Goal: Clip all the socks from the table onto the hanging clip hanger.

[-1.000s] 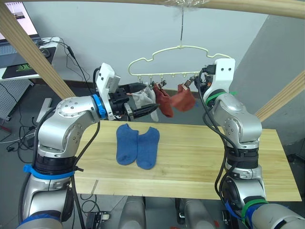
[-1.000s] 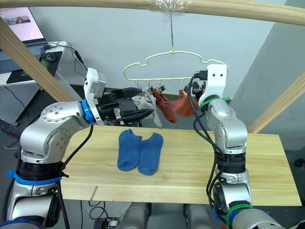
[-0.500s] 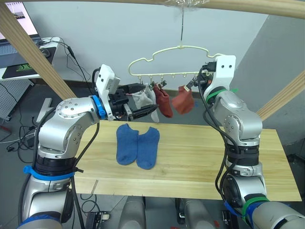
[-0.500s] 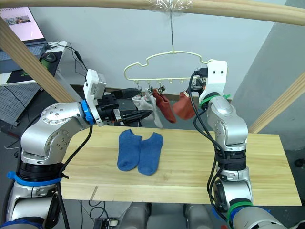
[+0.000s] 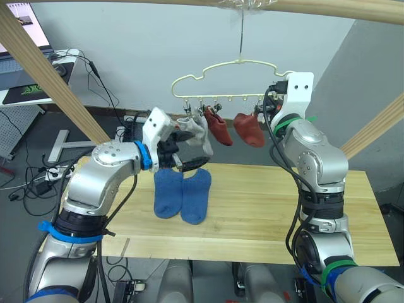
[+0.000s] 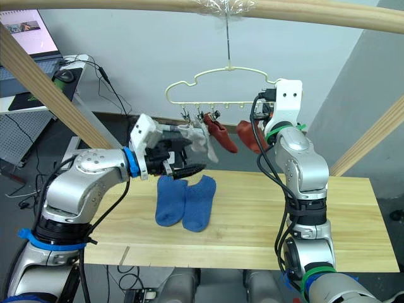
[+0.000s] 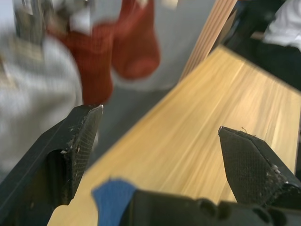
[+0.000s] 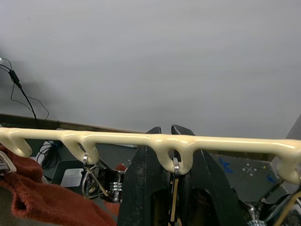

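The pale-yellow clip hanger (image 5: 235, 65) hangs from the top pole. Clipped to it are two light grey socks (image 5: 197, 134) and two rust-red socks (image 5: 219, 128) (image 5: 250, 130). Two royal blue socks (image 5: 169, 192) (image 5: 197, 194) lie side by side on the wooden table (image 5: 271, 208). My left gripper (image 5: 189, 161) is open and empty, just below the grey socks and above the blue pair. My right gripper (image 8: 165, 129) is at the hanger's right end, its fingers (image 8: 143, 188) shut on the hanger bar at a clip loop.
Thick slanted wooden poles (image 5: 44, 63) (image 5: 379, 126) flank the table, and another pole (image 5: 328, 7) runs across the top. A desk with a monitor (image 5: 25, 38) and cables stands at the far left. Bare tabletop lies right of the blue socks.
My left gripper has let go of a grey sock, drawn back and dropped toward the blue socks. The right red sock now hangs freely. The right gripper stays at the hanger.
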Tool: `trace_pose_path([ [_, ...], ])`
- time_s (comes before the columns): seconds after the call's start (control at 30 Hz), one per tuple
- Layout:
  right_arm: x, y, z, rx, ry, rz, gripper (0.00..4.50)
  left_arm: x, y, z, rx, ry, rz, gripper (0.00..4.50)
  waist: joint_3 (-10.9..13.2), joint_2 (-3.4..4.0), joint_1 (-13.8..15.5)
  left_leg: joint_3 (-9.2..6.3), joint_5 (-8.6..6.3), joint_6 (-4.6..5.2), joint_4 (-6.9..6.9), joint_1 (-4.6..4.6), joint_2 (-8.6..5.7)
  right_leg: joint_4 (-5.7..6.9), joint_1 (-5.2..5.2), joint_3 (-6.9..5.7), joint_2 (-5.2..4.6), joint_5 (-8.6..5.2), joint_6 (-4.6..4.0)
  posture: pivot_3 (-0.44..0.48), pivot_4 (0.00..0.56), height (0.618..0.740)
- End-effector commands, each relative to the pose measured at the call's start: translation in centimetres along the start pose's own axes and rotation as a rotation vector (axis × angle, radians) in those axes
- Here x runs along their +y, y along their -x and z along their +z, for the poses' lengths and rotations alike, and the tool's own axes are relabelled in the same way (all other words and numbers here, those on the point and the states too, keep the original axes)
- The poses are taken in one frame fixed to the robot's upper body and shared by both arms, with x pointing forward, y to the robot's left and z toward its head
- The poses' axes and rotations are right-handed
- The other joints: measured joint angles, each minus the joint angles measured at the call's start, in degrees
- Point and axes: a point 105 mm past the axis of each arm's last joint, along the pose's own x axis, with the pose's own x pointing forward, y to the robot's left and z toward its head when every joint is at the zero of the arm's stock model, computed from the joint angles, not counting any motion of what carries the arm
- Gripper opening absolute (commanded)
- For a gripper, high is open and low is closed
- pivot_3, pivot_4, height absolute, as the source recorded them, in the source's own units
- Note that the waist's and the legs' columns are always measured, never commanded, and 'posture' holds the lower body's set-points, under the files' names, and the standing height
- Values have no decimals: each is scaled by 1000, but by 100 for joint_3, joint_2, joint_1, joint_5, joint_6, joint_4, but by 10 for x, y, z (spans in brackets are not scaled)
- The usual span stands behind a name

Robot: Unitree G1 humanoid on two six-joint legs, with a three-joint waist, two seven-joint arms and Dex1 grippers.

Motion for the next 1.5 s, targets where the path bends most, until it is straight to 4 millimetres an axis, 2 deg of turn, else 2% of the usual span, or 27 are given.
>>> trace_pose_path([
  [0.03,-1,3,19,-67,15,-8,12,3,-2,-13,42,-76,41,4500,0,0,2,0,0,0,0,0,0,0,0,0,0,0,0,165,221,740],
  [0.23,2,3,21,-69,15,1,12,-2,-24,-68,166,-72,53,4500,0,0,4,1,0,0,0,0,0,0,0,0,0,0,0,164,223,740],
  [0.4,3,3,23,-70,20,8,12,-2,-47,-95,225,-51,46,4500,0,0,4,1,0,1,1,0,-1,1,0,-2,0,0,0,151,225,740],
  [0.67,2,6,24,-69,25,4,12,8,-74,-115,274,-48,83,4500,0,0,-7,1,1,4,0,0,-2,1,0,-3,-1,0,0,128,225,740],
  [0.97,1,9,25,-66,27,-7,12,-3,-71,-145,417,-26,24,4500,0,0,-16,2,2,4,1,0,-3,3,0,0,-1,0,0,113,230,740],
  [1.1,0,10,24,-63,27,-8,0,-7,-70,-150,436,-33,13,3606,-3,3,-17,1,2,5,1,2,-2,5,1,-1,-1,0,0,113,230,740],
  [1.23,0,10,24,-61,26,-10,0,-8,-71,-149,432,-26,7,2341,-3,3,-20,1,3,7,1,4,-2,7,2,-1,-1,0,0,113,230,740],
  [1.5,0,11,22,-57,25,-7,0,-6,-71,-145,424,-25,7,101,-3,3,-28,0,11,19,1,6,-3,13,2,-2,-1,3,-4,113,227,740],
])
